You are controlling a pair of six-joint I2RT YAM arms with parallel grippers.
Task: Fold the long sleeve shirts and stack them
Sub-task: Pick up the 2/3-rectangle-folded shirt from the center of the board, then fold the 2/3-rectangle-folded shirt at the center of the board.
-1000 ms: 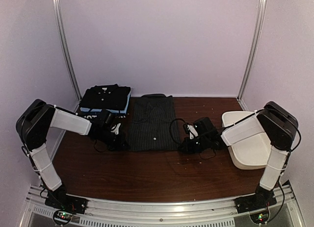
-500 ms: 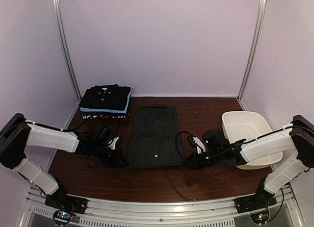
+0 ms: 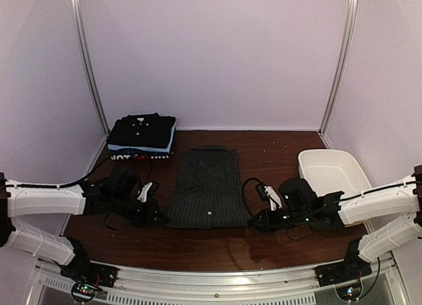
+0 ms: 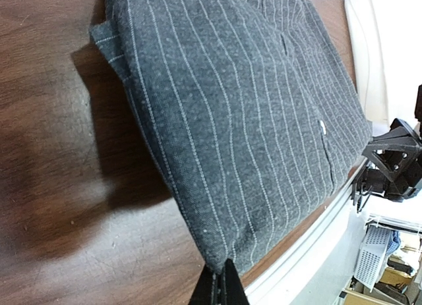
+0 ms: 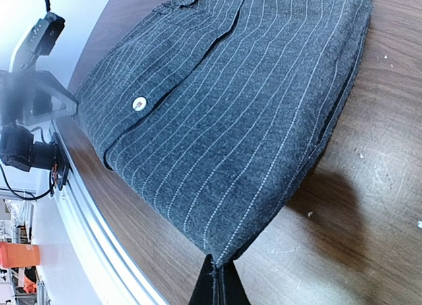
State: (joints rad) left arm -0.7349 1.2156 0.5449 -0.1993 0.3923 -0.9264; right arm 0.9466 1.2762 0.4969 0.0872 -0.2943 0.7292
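The charcoal pinstriped shirt [image 3: 208, 186] is in the middle of the brown table, buttons up, its near end held up off the wood. My left gripper [image 3: 158, 218] is shut on its near left corner; the left wrist view shows the cloth [image 4: 250, 120] pinched between the fingertips [image 4: 221, 286]. My right gripper [image 3: 254, 222] is shut on its near right corner; the right wrist view shows the shirt [image 5: 231, 107] pinched at the fingertips [image 5: 217, 284]. A stack of folded shirts, black on top of light blue [image 3: 140, 135], sits at the back left.
A white plastic tub [image 3: 333, 180] stands at the right, just behind my right arm. The table's metal front rail [image 3: 217, 278] runs close to the shirt's near edge. Walls enclose the back and both sides.
Both arms have stretched low and drawn back toward the near edge, pulling the pinstriped shirt nearer to the front of the table.
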